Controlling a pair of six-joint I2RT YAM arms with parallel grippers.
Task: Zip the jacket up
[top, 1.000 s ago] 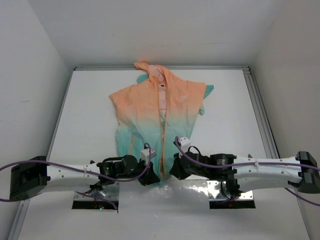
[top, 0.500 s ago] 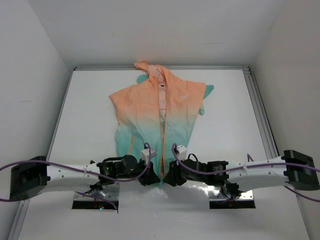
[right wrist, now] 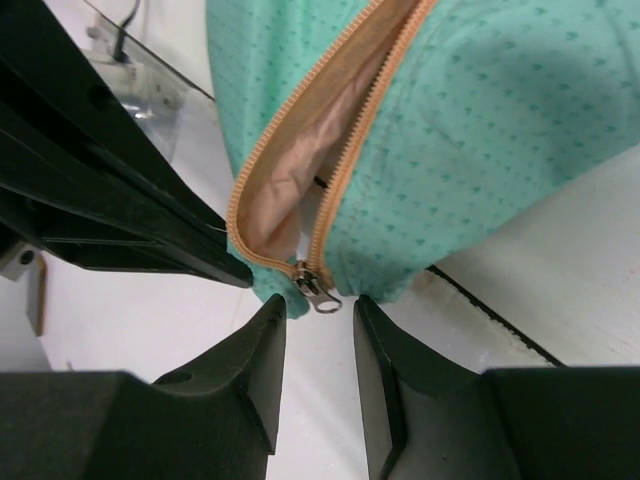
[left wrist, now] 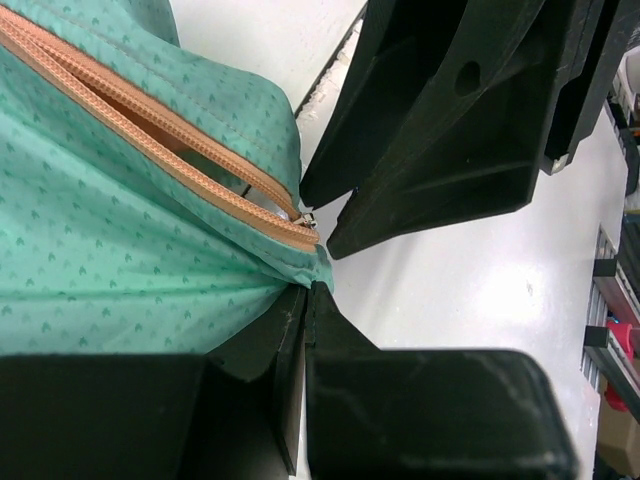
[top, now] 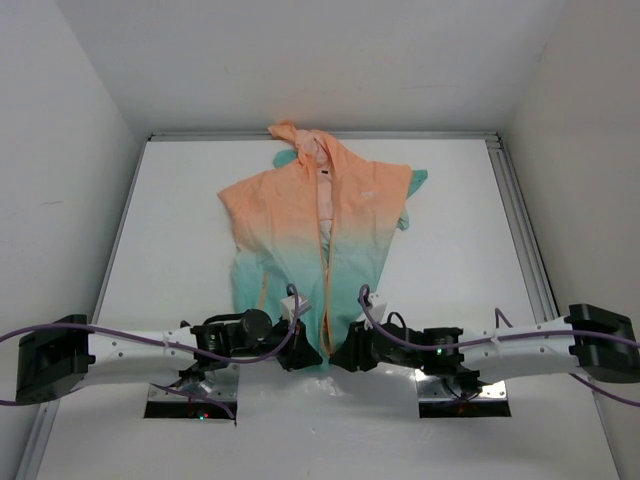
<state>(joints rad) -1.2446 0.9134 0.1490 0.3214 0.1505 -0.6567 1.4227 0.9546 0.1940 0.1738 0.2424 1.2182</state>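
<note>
Pinching jacket [left wrist: 120, 230] hem, left tool [left wrist: 300, 300]; right tool [right wrist: 315, 312] narrowly parted at zipper pull [right wrist: 322, 296], hem hidden overhead.

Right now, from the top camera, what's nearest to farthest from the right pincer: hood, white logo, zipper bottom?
1. Zipper bottom, just beside the right pincer, at the hem.
2. White logo, up on the orange chest.
3. Hood, at the far edge.
</note>
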